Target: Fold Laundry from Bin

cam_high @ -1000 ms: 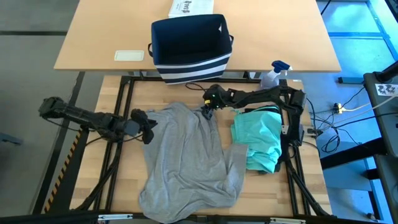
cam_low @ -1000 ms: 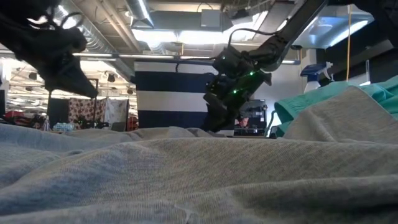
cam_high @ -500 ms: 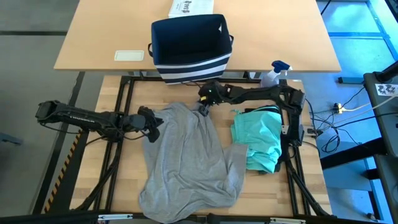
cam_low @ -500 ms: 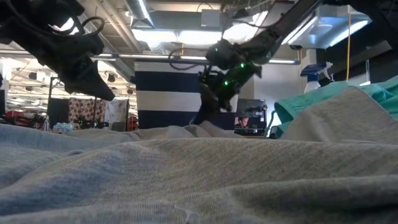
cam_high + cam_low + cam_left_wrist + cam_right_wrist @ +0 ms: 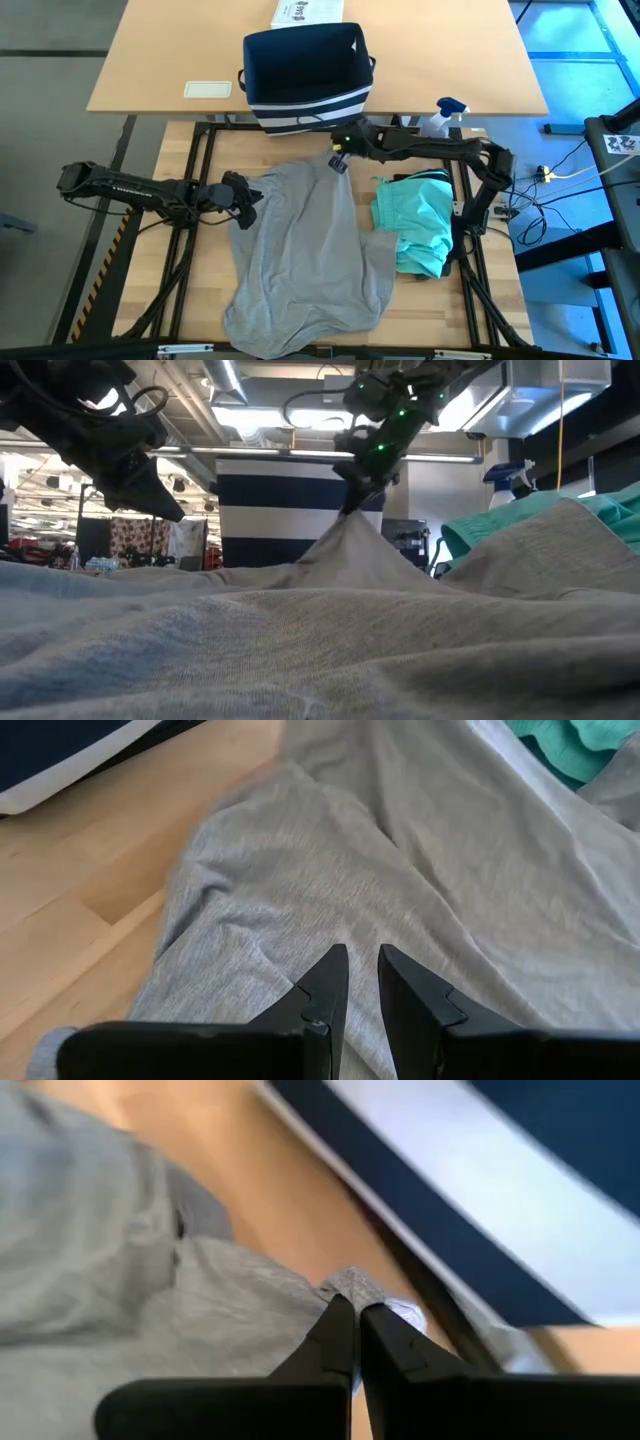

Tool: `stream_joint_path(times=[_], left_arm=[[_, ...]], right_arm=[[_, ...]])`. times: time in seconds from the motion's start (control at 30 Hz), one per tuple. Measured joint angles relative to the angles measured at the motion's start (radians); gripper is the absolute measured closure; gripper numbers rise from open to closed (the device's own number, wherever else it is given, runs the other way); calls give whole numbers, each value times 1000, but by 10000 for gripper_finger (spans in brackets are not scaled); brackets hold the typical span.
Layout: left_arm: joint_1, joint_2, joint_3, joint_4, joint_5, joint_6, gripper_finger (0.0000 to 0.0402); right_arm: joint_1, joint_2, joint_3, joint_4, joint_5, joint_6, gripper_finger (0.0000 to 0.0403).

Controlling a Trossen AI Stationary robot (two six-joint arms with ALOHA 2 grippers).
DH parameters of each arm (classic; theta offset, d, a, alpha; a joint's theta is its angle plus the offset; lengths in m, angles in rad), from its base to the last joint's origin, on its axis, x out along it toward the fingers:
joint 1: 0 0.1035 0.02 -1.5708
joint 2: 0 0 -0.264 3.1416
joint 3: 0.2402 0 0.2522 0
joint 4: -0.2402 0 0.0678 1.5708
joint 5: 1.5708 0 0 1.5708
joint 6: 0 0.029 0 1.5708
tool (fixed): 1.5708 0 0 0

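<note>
A grey T-shirt (image 5: 305, 250) lies spread over the wooden table, with its far edge pulled up into a peak (image 5: 350, 545). My right gripper (image 5: 337, 160) is shut on that peak, just in front of the navy striped bin (image 5: 305, 65). My left gripper (image 5: 250, 197) hovers over the shirt's left side. Its fingers (image 5: 325, 985) are a narrow gap apart, with nothing between them, and they are clear of the cloth in the low view. A teal piece (image 5: 415, 225) lies crumpled at the right of the shirt. My right gripper pinches a small bunch of the shirt's far edge (image 5: 360, 1285) between its two fingertips. The fingers slant down from the table's far right. That edge is lifted off the table and the cloth below it is drawn into a taut tent, while the rest of the shirt lies flat.
The bin stands on a second, far table beside a white printed box (image 5: 305, 12) and a white card (image 5: 208, 89). A spray bottle (image 5: 440, 118) stands at the far right corner. Bare wood shows left of the shirt (image 5: 200, 270).
My right gripper has taken hold of the shirt's far edge and risen, shifting a little toward the bin. The edge has come up into a peak while the rest of the shirt stays on the table. My left gripper has edged toward the shirt, then kept still.
</note>
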Motion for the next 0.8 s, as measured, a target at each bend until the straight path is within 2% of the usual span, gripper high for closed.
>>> stream_joint_path(times=[0.13, 0.23, 0.53, 0.67, 0.8], left_arm=[[0, 0, 0, 1, 0, -2, 347], [0, 0, 0, 1, -1, -6, 347], [0, 0, 0, 0, -11, -17, 347], [1, 0, 0, 0, -12, -17, 347], [1, 0, 0, 0, -22, -17, 347]], right_arm=[[0, -18, 0, -64, 112, 3, 399], [-6, -19, 0, -123, 139, 27, 399], [-81, -20, -15, -361, 77, 119, 388], [-92, -20, -23, -363, 68, 108, 371], [-77, -20, -15, -326, 4, 57, 339]])
